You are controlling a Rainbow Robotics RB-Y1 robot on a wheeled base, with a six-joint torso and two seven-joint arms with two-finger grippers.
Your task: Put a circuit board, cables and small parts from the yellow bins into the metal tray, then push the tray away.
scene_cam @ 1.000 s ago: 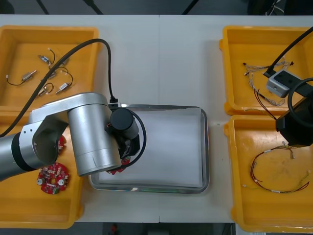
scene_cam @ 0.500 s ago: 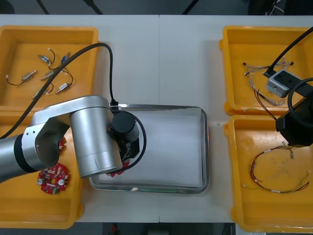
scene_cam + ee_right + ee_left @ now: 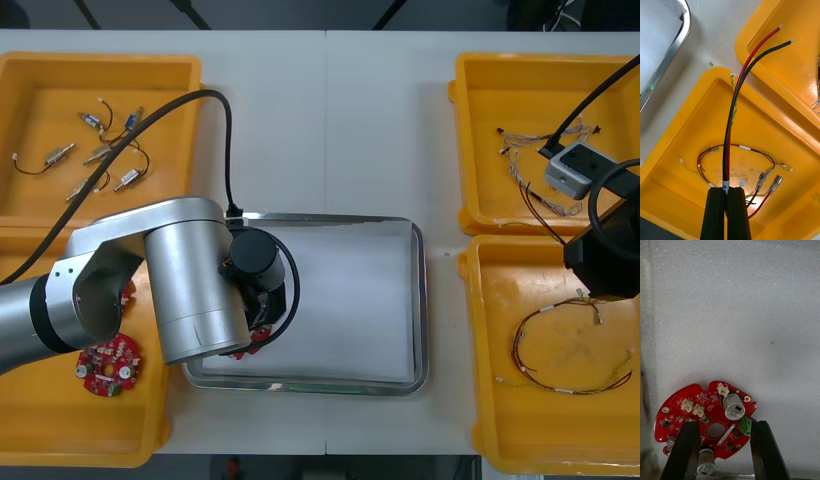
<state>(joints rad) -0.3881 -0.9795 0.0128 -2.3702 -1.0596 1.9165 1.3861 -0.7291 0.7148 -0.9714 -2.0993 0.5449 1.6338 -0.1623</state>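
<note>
Judging by how things lie, the first step is all but done. The circuit board [image 3: 703, 408] lies flat on the white lining of the tray [image 3: 350, 290], close to its near left corner. The left gripper [image 3: 724, 423] stands over it with its fingers spread wide, one across the board's outer part and one just past its other side, clamped on nothing. The next move calls for a straight lift clear of the board's upright parts, then a swing out over the tray's left edge. The right gripper [image 3: 727, 189] hangs above the near right bin [image 3: 490, 300], closed tight on a red and black cable [image 3: 732, 105] whose free ends reach over the far right bin [image 3: 790, 82]. It must cross the strip of table [image 3: 380, 120] between bin and tray. From its middle to its right edge the tray is bare, so there is room to lay the cable well apart from the board. A second board [image 3: 105, 362] lies in the near left bin [image 3: 60, 430].
</note>
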